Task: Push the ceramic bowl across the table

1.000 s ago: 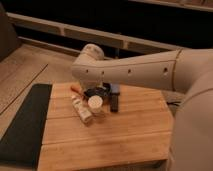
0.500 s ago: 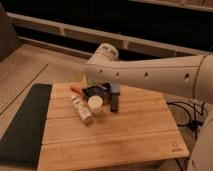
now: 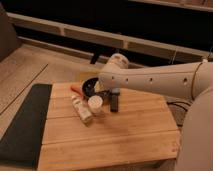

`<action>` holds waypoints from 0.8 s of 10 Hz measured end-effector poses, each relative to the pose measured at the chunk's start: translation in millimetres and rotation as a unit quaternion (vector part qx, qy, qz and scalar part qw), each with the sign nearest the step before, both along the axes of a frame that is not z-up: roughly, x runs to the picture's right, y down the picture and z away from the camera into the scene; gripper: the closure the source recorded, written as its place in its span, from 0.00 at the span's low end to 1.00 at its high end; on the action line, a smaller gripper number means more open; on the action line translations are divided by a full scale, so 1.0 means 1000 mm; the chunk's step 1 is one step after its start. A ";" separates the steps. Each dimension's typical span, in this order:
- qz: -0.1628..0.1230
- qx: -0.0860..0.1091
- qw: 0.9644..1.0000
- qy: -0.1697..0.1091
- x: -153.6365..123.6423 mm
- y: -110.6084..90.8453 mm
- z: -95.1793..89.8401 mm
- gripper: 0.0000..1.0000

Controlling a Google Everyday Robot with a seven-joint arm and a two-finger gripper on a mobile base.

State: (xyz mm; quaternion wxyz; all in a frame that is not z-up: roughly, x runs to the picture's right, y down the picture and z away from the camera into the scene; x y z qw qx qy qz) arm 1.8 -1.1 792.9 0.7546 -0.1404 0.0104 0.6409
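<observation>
Light wood planks make up the tabletop [image 3: 131, 134], and all the stuff is bunched toward its far left part. The ceramic bowl [image 3: 90, 86], black and glossy, sits near the far edge, upright as far as I can see. Just left of it there's a small orange thing [image 3: 76, 90], too small for me to say what it is.

The big cream-coloured arm [image 3: 160, 80] reaches in from the right, and its rounded end hangs right above the bowl's right side. The gripper [image 3: 103, 93] is that rounded end itself, high above the table. I honestly can't tell if it's touching the rim. I can't tell if it's wide or narrow either.

In front of the gripper stands a white cup [image 3: 95, 103], with a flat black bar [image 3: 114, 100] lying just to its right. A pale bottle [image 3: 81, 110] lies on its side left of the cup. A dark grey mat [image 3: 22, 125] runs along the tabletop's left side.
</observation>
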 end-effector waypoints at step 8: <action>0.009 -0.043 0.995 -0.085 -0.014 0.033 0.076 0.35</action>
